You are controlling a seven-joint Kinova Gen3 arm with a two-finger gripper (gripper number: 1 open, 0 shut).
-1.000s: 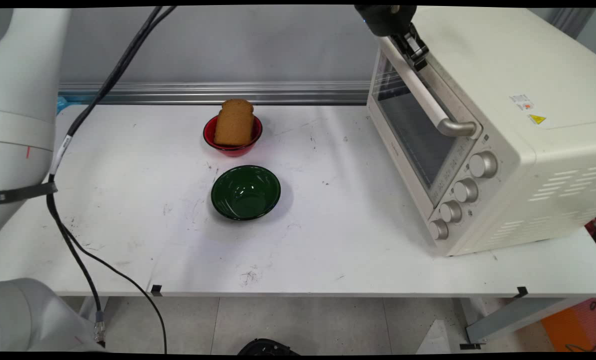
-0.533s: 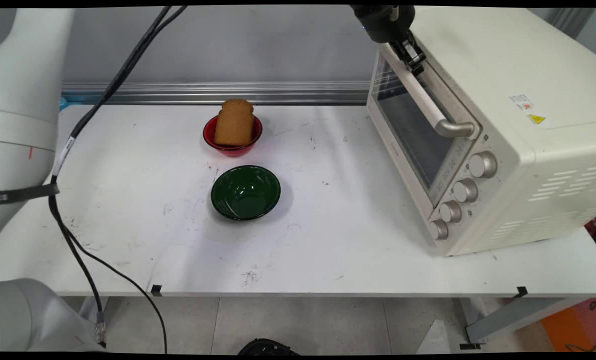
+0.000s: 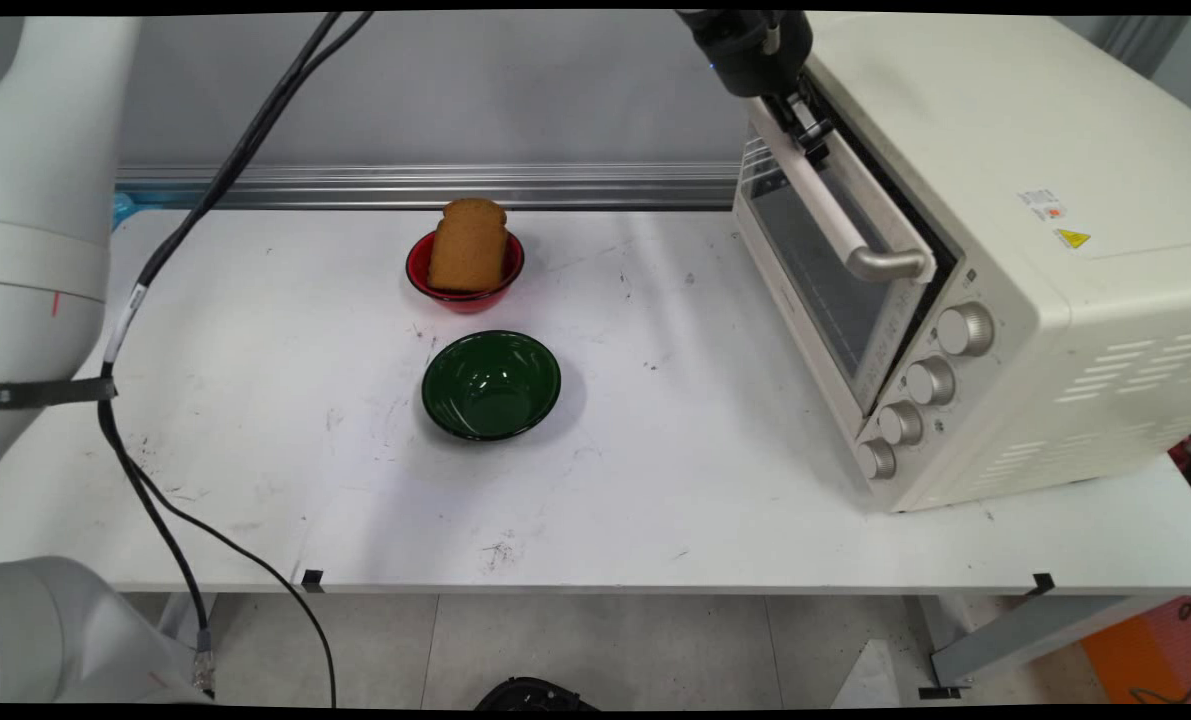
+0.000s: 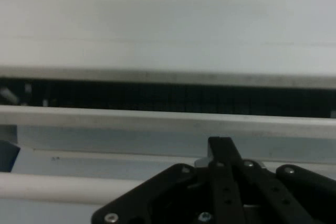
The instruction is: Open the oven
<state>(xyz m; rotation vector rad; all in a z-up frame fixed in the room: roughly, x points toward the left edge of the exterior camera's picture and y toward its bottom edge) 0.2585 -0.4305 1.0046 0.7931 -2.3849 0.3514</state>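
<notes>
Since a second ago your gripper point(image 3: 805, 125) has drawn left with the oven door point(image 3: 835, 270), now ajar with a dark gap along its top. It is hooked behind the far end of the door's handle point(image 3: 835, 215). The toaster oven point(image 3: 995, 250) sits at the table's point(image 3: 655, 480) right side. You can judge the door stiff and hinged low, the metal bar smooth; a grip nearer its middle suits better. A yellow warning sticker point(image 3: 1073, 238) shows; its writing is unreadable.
</notes>
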